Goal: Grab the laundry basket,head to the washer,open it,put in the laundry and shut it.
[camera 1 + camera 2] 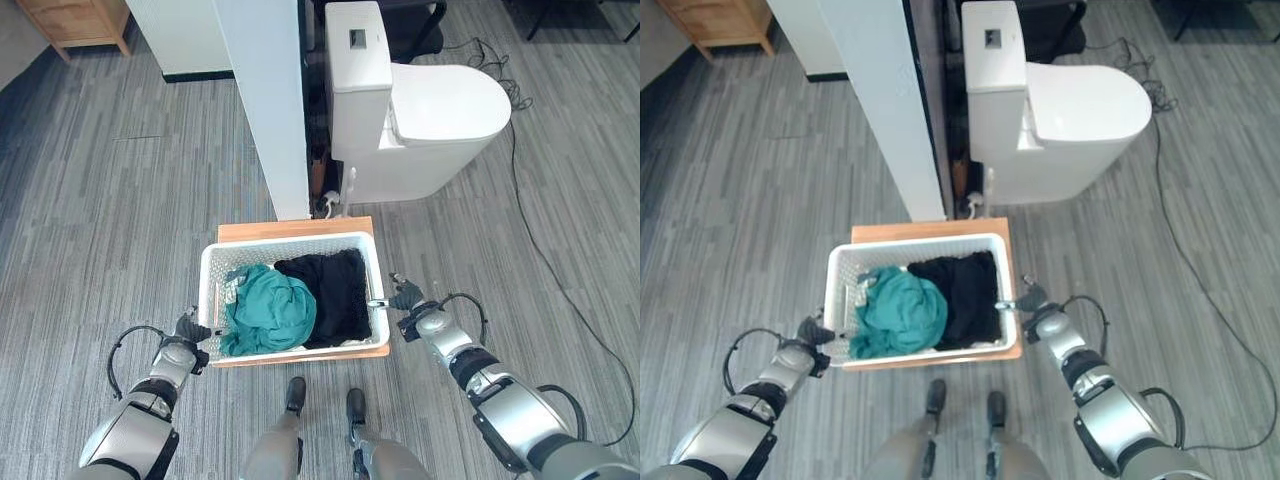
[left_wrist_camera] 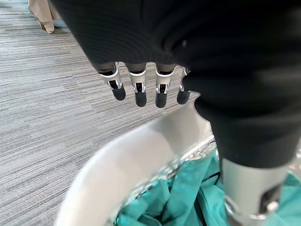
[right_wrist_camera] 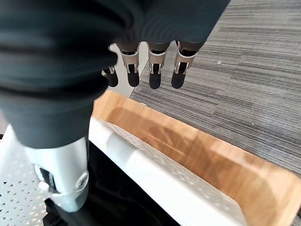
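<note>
A white perforated laundry basket (image 1: 290, 241) sits on a low wooden platform (image 1: 295, 228) on the floor in front of me. Inside lie a teal garment (image 1: 268, 310) on the left and black clothing (image 1: 335, 290) on the right. My left hand (image 1: 188, 335) is at the basket's left rim (image 2: 122, 165), its fingers (image 2: 140, 92) straight outside the wall and its thumb (image 2: 249, 188) over the teal garment (image 2: 188, 197). At the right rim (image 3: 155, 174) is my right hand (image 1: 408, 300), with straight fingers (image 3: 155, 75) over the floor (image 3: 188, 146) and thumb (image 3: 63, 179) inside.
A white toilet (image 1: 420, 110) stands just behind the platform to the right. A white partition wall (image 1: 265, 100) ends right behind the basket. A wooden cabinet (image 1: 80, 20) stands at the far left. Grey plank floor lies open on both sides.
</note>
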Controlling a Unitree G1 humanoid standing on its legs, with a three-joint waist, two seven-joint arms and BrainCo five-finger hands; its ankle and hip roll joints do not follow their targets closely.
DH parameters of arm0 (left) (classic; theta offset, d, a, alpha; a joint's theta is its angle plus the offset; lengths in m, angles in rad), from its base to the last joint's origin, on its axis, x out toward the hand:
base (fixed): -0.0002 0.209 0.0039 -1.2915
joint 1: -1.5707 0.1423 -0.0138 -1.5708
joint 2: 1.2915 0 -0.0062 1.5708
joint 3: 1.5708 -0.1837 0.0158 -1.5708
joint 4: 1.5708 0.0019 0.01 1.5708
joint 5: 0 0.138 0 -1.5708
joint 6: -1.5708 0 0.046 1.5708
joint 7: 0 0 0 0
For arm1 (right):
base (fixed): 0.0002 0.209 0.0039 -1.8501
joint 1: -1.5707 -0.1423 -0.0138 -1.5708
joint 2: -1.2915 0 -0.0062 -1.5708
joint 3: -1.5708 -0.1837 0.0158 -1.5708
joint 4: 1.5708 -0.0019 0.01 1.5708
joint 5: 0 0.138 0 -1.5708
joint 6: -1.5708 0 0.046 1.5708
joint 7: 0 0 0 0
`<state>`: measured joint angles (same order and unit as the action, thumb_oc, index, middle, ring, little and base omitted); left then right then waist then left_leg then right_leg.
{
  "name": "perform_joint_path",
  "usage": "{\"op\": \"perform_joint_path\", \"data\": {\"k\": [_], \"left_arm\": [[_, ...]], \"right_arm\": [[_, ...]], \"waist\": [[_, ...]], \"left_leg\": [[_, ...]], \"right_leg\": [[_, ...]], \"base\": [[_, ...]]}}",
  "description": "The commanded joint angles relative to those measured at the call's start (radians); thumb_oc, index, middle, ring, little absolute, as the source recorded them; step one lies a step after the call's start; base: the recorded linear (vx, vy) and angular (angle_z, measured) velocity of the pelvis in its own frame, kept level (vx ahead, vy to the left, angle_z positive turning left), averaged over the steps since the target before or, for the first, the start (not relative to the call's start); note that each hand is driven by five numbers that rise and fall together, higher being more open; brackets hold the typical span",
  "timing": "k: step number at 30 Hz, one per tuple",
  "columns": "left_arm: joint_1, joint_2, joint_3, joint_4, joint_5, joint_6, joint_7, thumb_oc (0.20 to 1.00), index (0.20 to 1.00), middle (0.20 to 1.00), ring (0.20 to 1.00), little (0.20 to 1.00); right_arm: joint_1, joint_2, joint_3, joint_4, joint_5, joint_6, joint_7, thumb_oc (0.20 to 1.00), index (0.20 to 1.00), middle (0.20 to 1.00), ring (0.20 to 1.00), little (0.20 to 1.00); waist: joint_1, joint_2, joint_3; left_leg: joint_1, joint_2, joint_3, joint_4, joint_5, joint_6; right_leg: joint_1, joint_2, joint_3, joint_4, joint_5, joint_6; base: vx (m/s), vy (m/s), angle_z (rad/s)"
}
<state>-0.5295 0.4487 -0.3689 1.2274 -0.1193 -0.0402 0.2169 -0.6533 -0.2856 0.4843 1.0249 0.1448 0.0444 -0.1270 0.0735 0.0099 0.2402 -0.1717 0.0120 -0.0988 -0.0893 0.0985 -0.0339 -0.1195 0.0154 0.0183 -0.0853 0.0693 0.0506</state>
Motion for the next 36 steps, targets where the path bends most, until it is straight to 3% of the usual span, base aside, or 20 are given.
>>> {"op": "perform_joint_path", "data": {"k": [1, 11, 14, 27, 36], "left_arm": [[-0.117, -0.005, -0.052, 0.066, -0.014, -0.011, 0.048, 1.0, 1.0, 1.0, 1.0, 1.0], [-0.171, -0.014, -0.074, 0.055, -0.013, -0.003, 0.086, 1.0, 1.0, 1.0, 1.0, 1.0], [-0.191, -0.012, -0.086, 0.046, 0.003, 0.002, 0.102, 1.0, 1.0, 1.0, 1.0, 1.0], [-0.164, -0.102, -0.075, 0.015, -0.042, -0.016, 0.152, 1.0, 1.0, 1.0, 1.0, 1.0], [-0.163, -0.121, -0.087, 0.002, -0.049, -0.015, 0.164, 1.0, 1.0, 1.0, 1.0, 1.0]], "right_arm": [[-0.034, -0.002, -0.023, -0.04, 0.011, -0.044, -0.039, 1.0, 1.0, 1.0, 1.0, 1.0], [-0.068, 0.003, -0.01, -0.089, -0.002, -0.046, -0.072, 1.0, 1.0, 1.0, 1.0, 1.0], [-0.09, -0.008, 0.028, -0.103, -0.095, -0.032, -0.075, 1.0, 1.0, 1.0, 1.0, 1.0], [-0.069, 0.03, 0.036, -0.149, -0.104, -0.053, -0.115, 1.0, 1.0, 1.0, 1.0, 1.0], [-0.051, 0.065, 0.041, -0.166, -0.05, -0.067, -0.127, 1.0, 1.0, 1.0, 1.0, 1.0]], "waist": [[0.01, -0.017, -0.017], [0.009, -0.016, -0.004], [0.01, -0.016, 0.003], [0.016, -0.024, 0.018], [0.018, -0.021, 0.02]], "left_leg": [[-0.013, 0.035, 0.024, 0.002, -0.03, -0.028], [-0.032, 0.033, 0.018, 0.002, -0.028, -0.026], [-0.038, 0.032, 0.015, 0.002, -0.028, -0.026], [-0.053, 0.031, 0.014, 0.002, -0.029, -0.024], [-0.059, 0.032, 0.011, 0.002, -0.029, -0.024]], "right_leg": [[-0.007, -0.151, -0.023, -0.001, 0.01, 0.14], [-0.022, -0.152, -0.025, -0.002, 0.009, 0.139], [-0.027, -0.153, -0.028, -0.001, 0.01, 0.14], [-0.04, -0.156, -0.037, -0.002, 0.008, 0.139], [-0.045, -0.158, -0.041, -0.002, 0.006, 0.137]], "base": [[0.06, 0.01, 0.01], [0.01, 0.002, 0.0], [0.0, 0.0, 0.0], [0.0, 0.0, 0.0], [0.0, 0.0, 0.0]]}}
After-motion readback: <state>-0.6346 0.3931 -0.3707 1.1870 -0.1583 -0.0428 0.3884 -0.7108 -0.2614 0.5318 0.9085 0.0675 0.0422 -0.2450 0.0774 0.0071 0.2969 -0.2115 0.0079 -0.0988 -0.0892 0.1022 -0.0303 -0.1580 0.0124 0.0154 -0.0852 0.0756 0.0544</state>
